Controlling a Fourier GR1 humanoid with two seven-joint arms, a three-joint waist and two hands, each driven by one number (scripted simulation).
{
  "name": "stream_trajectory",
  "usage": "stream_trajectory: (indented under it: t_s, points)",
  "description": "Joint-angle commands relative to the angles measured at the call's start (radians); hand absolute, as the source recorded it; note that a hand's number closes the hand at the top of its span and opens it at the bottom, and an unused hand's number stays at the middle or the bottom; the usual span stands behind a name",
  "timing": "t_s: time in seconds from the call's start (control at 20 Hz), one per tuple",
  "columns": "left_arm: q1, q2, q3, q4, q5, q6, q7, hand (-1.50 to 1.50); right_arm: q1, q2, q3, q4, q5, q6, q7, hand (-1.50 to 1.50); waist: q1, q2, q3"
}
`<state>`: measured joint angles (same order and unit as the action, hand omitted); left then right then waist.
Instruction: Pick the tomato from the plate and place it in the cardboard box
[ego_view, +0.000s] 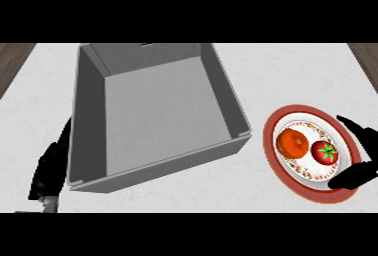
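A red tomato (325, 152) with a green stem lies on a white plate (314, 127) with a red rim, at the right of the counter. An orange fruit (292, 143) sits just left of it on the same plate. My right hand (360, 172) is over the plate's right side, its fingers spread apart on either side of the tomato without touching it. A large grey cardboard box (229, 100) stands open in the middle, with nothing inside. My left hand (50, 167) rests against the box's left wall, fingers straight.
The white marbled counter (295, 75) stretches behind and to the right of the box. Wooden floor shows at the top corners past the counter's edges.
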<state>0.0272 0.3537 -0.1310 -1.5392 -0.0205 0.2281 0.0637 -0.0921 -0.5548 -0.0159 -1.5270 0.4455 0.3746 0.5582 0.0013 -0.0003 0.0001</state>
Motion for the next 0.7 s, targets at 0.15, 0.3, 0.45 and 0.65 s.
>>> stream_trajectory:
  t_s: [0.15,0.3,0.45,0.65]
  points:
    - [-0.013,-0.082,0.024,0.017,-0.08,-0.004,0.005,0.0,-0.019,0.081,-0.015,0.003,0.085,0.014,0.0,-1.5,-0.001,0.0,0.0]
    - [-0.007,-0.04,0.092,0.011,-0.052,-0.082,0.002,0.0,-0.048,0.096,-0.043,0.086,0.11,0.005,-0.048,-1.5,0.001,0.0,0.0]
    - [-0.044,-0.062,0.09,0.004,-0.078,-0.085,0.052,0.0,0.001,0.085,-0.078,0.109,0.12,-0.016,-0.14,-1.5,-0.001,0.0,0.0]
    - [0.015,-0.073,0.107,-0.047,-0.09,-0.119,0.029,0.0,-0.029,0.163,-0.053,0.066,0.158,-0.017,-0.061,-1.5,0.001,0.0,0.0]
